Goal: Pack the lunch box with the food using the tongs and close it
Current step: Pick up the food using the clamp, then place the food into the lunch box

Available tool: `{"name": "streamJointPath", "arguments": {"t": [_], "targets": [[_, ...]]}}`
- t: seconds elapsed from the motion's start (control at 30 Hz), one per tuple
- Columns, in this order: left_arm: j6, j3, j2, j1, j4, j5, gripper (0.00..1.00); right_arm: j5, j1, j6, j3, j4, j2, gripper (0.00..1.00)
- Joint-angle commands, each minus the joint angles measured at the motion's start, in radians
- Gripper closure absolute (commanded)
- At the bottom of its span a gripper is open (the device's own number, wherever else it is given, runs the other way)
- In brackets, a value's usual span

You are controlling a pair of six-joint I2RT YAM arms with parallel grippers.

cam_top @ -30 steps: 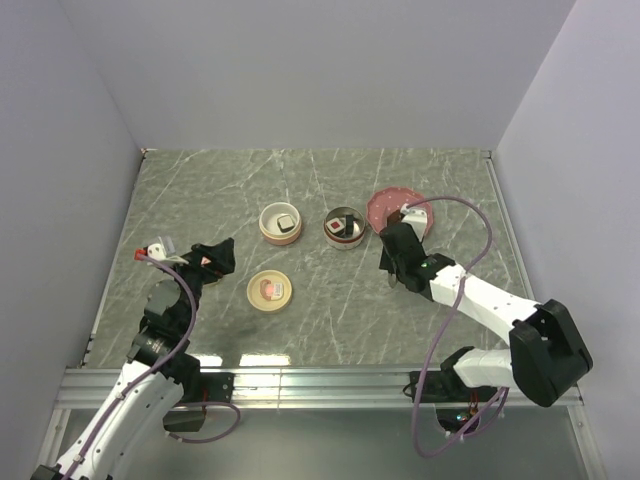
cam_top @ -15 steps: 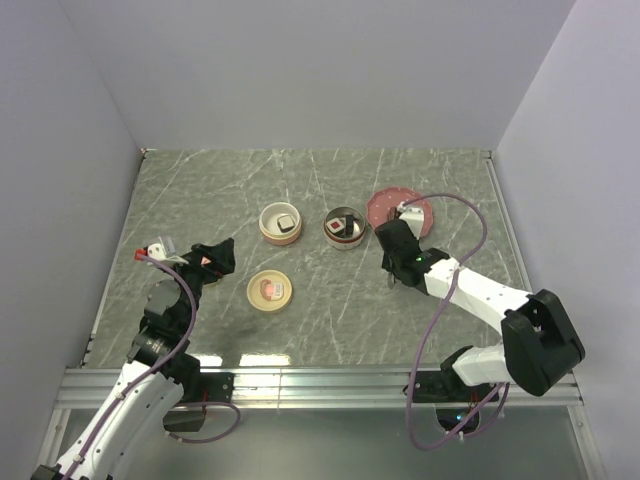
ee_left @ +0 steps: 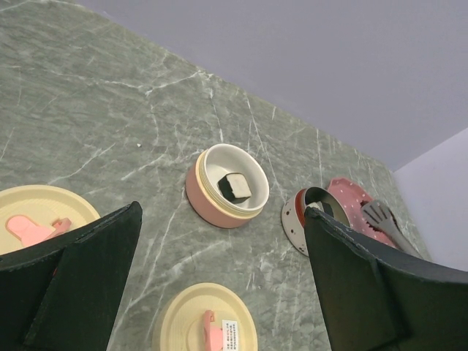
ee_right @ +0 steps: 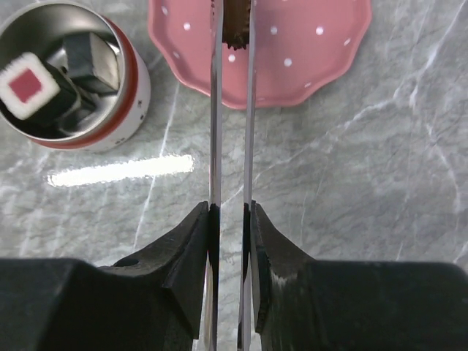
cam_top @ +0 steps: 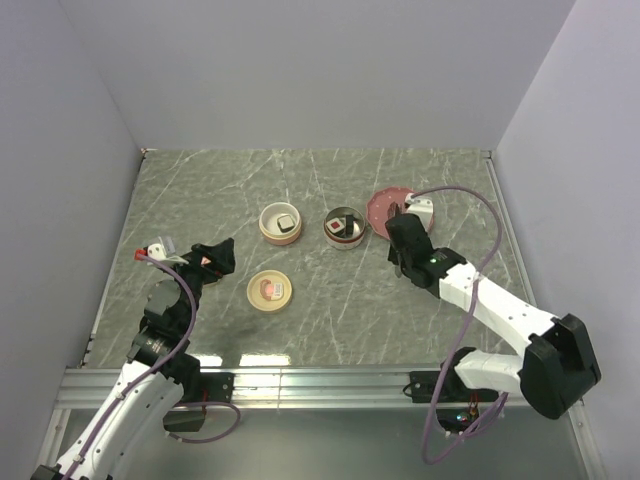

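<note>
Three pieces [ee_right: 28,84] sit packed; the right gripper [ee_right: 231,219] clamps the tongs [ee_right: 217,110], pinching the fourth piece [ee_right: 237,22] above the pink plate [ee_right: 307,58]. The lids [ee_left: 183,314] are off, and the left gripper [cam_top: 218,255] gapes empty.

In the overhead view, the right gripper [cam_top: 402,232] has shifted slightly rightward at the lower edge of the pink plate [cam_top: 383,206], and its elbow has slid toward the lower right of the frame. Its jaws have closed tighter on the tongs [ee_right: 217,110]. The purple cable [cam_top: 480,212] now arches higher.

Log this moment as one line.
right gripper: shut on tongs | tips: around brown piece over pink plate | left gripper: open, empty
</note>
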Motion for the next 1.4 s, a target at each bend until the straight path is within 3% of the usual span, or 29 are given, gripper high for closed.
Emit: {"name": "streamJointPath", "arguments": {"t": [0.0, 0.23, 0.63, 1.37], "targets": [[0.002, -0.007, -0.001, -0.002, 0.035, 0.011, 0.00, 0.014, -0.018, -0.043, 0.052, 0.022, -0.059, 0.95], [0.002, -0.009, 0.001, -0.001, 0.038, 0.011, 0.01, -0.033, -0.021, -0.080, 0.032, 0.038, -0.137, 0.97], [0.000, -0.004, 0.020, -0.002, 0.041, 0.011, 0.00, -0.254, -0.002, -0.122, -0.034, 0.151, -0.243, 0.98], [0.002, -0.003, 0.031, -0.002, 0.038, -0.003, 0.01, -0.211, 0.265, -0.148, 0.160, 0.235, 0.048, 0.99]]}}
